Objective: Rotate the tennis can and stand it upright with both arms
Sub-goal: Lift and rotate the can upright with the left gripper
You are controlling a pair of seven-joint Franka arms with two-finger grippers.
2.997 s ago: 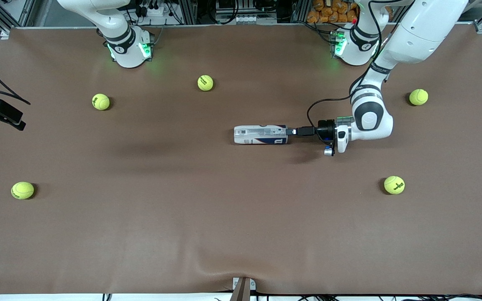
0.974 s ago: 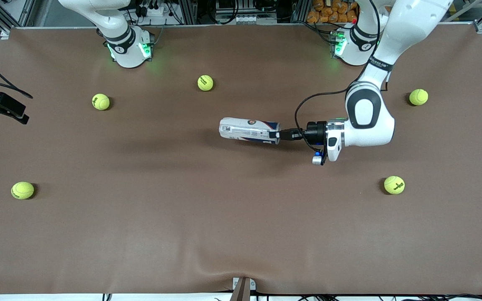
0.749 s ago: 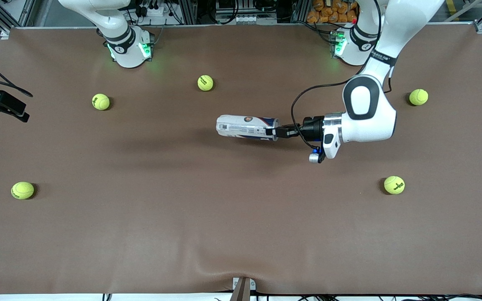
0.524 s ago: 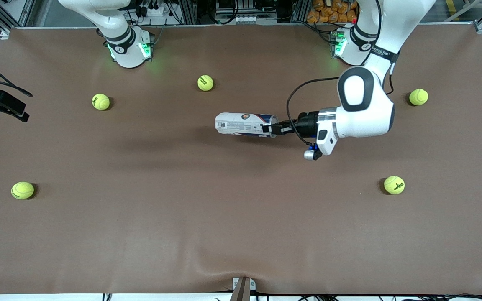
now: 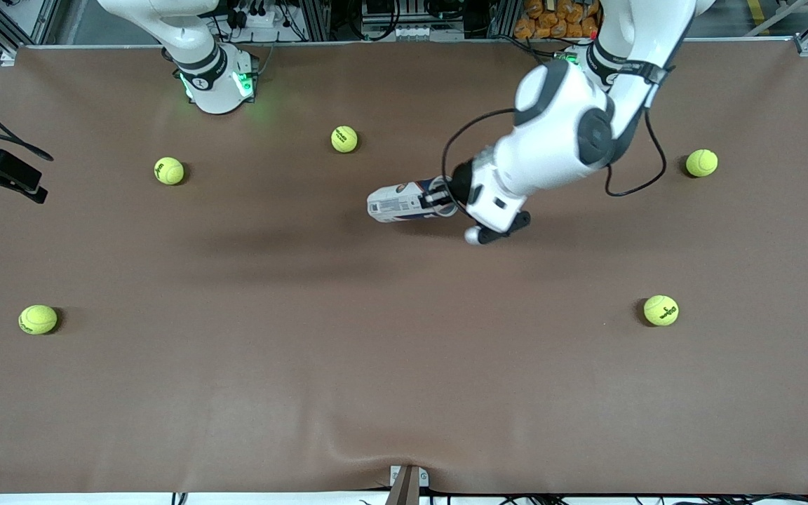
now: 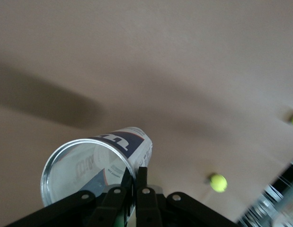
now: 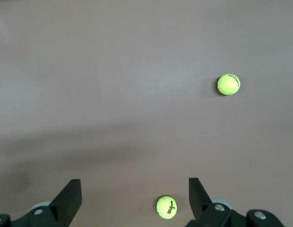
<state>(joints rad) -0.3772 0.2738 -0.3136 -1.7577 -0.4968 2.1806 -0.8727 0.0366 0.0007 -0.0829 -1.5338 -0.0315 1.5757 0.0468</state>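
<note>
The left gripper (image 5: 444, 198) has its fingers (image 6: 142, 187) clamped on the silver rim of the tennis can (image 5: 404, 202): in the left wrist view we see one finger inside the open mouth and one on the outer wall. We see the can lifted off the brown desk (image 5: 404, 365) over its middle, tilted, its open end toward the gripper and its white, label-printed end pointing toward the right arm's end of the desk. Its shadow falls on the desk beneath it. The left arm (image 5: 558, 133) reaches down to it from its base.

The right gripper (image 7: 135, 198) has its fingers (image 7: 70, 198) spread wide and holds nothing; we see it over the right arm's end of the desk, where the right arm waits. In the right wrist view two tennis balls lie below it, one (image 7: 166, 207) between the fingers as seen and one (image 7: 228, 84) well apart.

Five tennis balls rest on the desk: two (image 5: 344, 139) (image 5: 168, 170) near the right arm's base (image 5: 218, 81), one (image 5: 38, 319) nearer the front camera at that end, and two (image 5: 701, 163) (image 5: 661, 310) at the left arm's end.
</note>
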